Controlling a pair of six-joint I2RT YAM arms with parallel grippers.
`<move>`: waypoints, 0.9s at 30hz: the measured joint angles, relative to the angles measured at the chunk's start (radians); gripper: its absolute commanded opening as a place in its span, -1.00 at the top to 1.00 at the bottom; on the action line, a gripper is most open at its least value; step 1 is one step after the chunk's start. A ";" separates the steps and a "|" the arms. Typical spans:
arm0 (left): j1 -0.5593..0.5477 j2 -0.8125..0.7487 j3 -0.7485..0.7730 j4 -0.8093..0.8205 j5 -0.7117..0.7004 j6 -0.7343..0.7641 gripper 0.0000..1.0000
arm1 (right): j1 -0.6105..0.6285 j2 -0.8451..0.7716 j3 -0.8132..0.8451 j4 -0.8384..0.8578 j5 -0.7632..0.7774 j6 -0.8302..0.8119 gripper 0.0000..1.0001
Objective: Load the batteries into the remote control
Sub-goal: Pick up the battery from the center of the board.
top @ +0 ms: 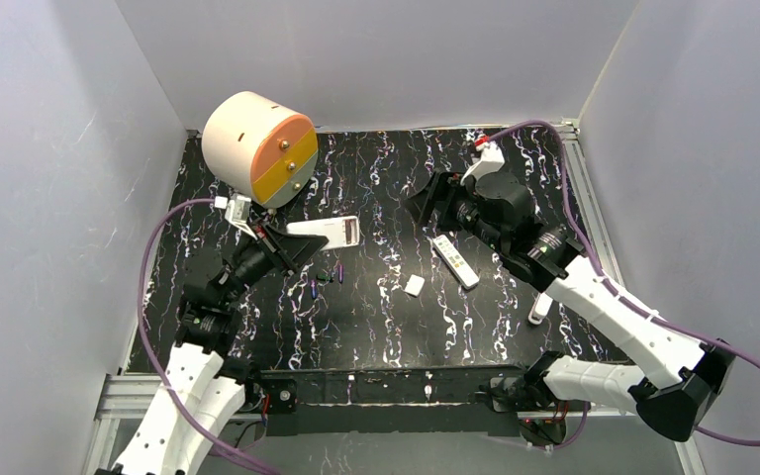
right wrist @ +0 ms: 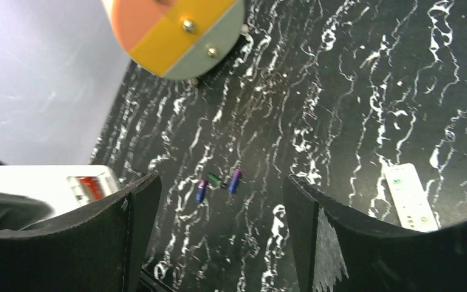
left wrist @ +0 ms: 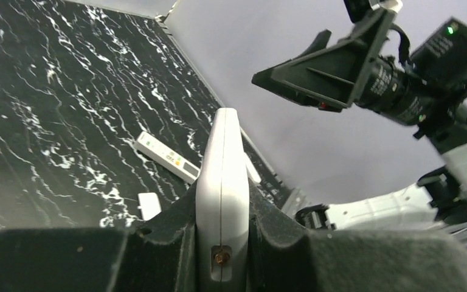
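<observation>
My left gripper [top: 297, 244] is shut on a white remote control [top: 329, 232], held edge-on above the table [left wrist: 222, 140]. In the right wrist view the remote's open bay [right wrist: 88, 187] shows something red-orange inside. Three batteries, two purple [right wrist: 200, 190] [right wrist: 235, 180] and one dark green [right wrist: 215, 179], lie loose on the black marbled table just below the held remote [top: 339, 270]. My right gripper [top: 419, 206] hovers open and empty to the right of the remote, its jaws wide apart [right wrist: 220, 182].
A second white remote [top: 454, 261] lies on the table under my right arm, with a small white battery cover [top: 415, 285] nearby. A big cream drum with an orange, yellow and grey face [top: 257, 148] stands at the back left. White walls enclose the table.
</observation>
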 measured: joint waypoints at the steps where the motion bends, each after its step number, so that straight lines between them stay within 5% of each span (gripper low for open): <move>1: 0.000 -0.016 0.010 -0.029 0.009 0.043 1.00 | 0.000 0.005 0.000 -0.014 0.002 -0.011 -0.63; 7: 0.000 -0.095 0.059 -0.105 0.157 0.248 1.00 | 0.000 0.047 -0.013 -0.025 -0.047 -0.063 -0.62; 11: 0.000 -0.112 0.090 -0.113 0.264 0.318 1.00 | -0.005 0.024 -0.102 0.132 -0.283 -0.091 -0.67; 16: 0.000 -0.071 0.141 -0.114 0.354 0.330 1.00 | -0.001 -0.037 -0.179 0.346 -0.578 -0.079 -0.69; 27: 0.000 -0.029 0.158 -0.095 0.409 0.293 1.00 | -0.001 -0.055 -0.178 0.494 -0.818 -0.080 -0.67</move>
